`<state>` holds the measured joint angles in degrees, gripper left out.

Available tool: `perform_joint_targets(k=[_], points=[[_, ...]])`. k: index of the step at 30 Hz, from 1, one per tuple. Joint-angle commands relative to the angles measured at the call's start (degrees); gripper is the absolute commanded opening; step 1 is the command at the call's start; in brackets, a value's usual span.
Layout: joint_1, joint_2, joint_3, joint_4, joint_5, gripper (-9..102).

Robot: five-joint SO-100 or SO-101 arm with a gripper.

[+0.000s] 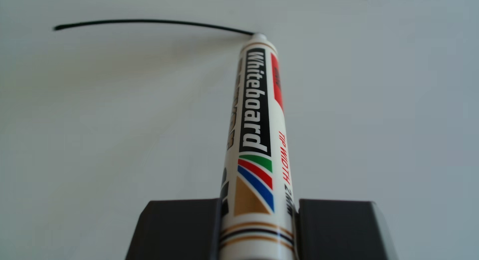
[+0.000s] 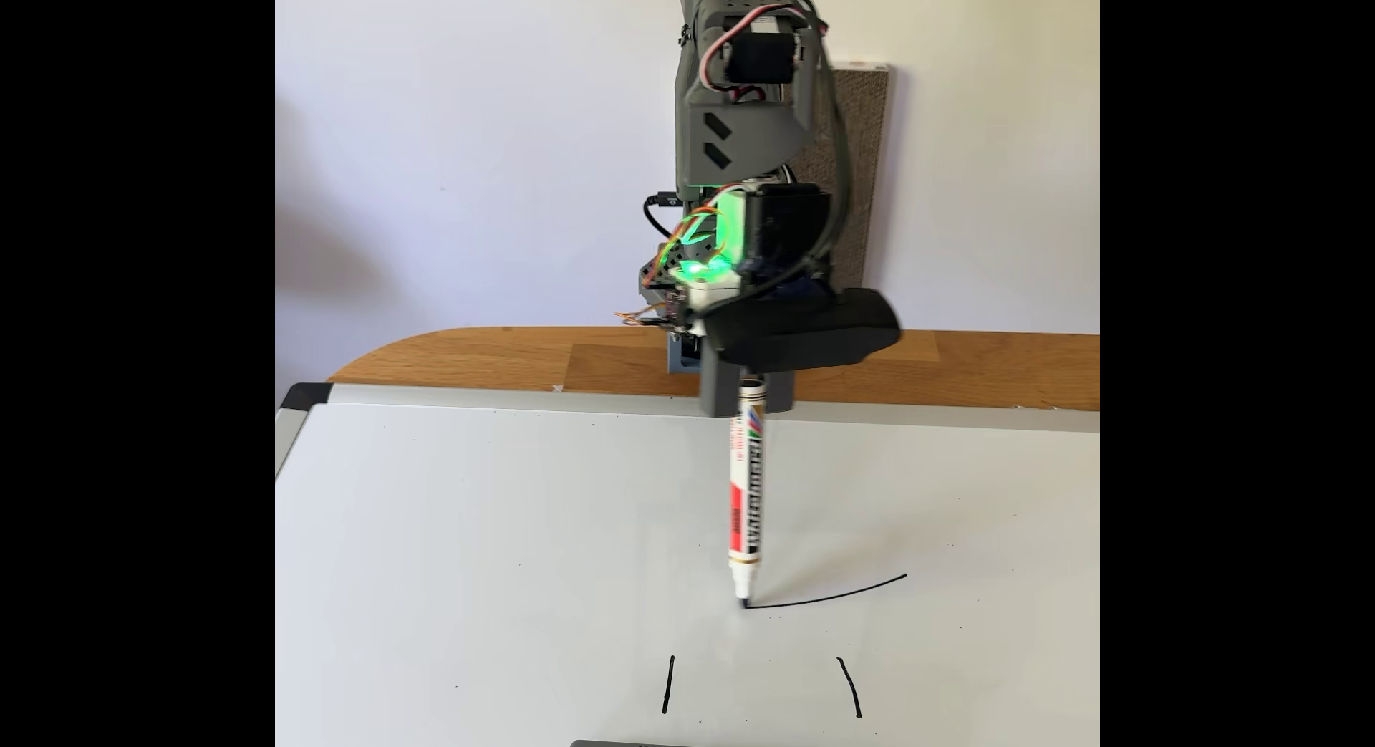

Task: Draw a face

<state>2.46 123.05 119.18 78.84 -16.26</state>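
A white whiteboard marker (image 1: 255, 135) with black, red and gold print stands almost upright, and my gripper (image 1: 258, 223) is shut on its upper barrel between two dark fingers (image 1: 181, 223). In the fixed view the marker (image 2: 745, 494) hangs below the gripper (image 2: 746, 394) and its tip touches the whiteboard (image 2: 484, 531). A curved black line (image 2: 826, 594) runs from the tip to the right in that view; in the other view the same line (image 1: 150, 22) runs off to the left. Two short black strokes (image 2: 668, 685) (image 2: 850, 686) lie nearer the camera.
The whiteboard has a grey frame (image 2: 521, 396) and lies on a wooden table (image 2: 484, 360) against a white wall. A brown panel (image 2: 863, 167) leans on the wall behind the arm (image 2: 736, 122). A dark object (image 2: 632, 742) peeks in at the bottom edge.
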Motion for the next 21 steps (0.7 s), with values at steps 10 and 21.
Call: perform_joint_targets(k=[10, 21], points=[[14.3, 3.6, -0.3, -1.1, -0.6, -1], [17.8, 3.7, -0.4, -1.1, -1.8, -1]])
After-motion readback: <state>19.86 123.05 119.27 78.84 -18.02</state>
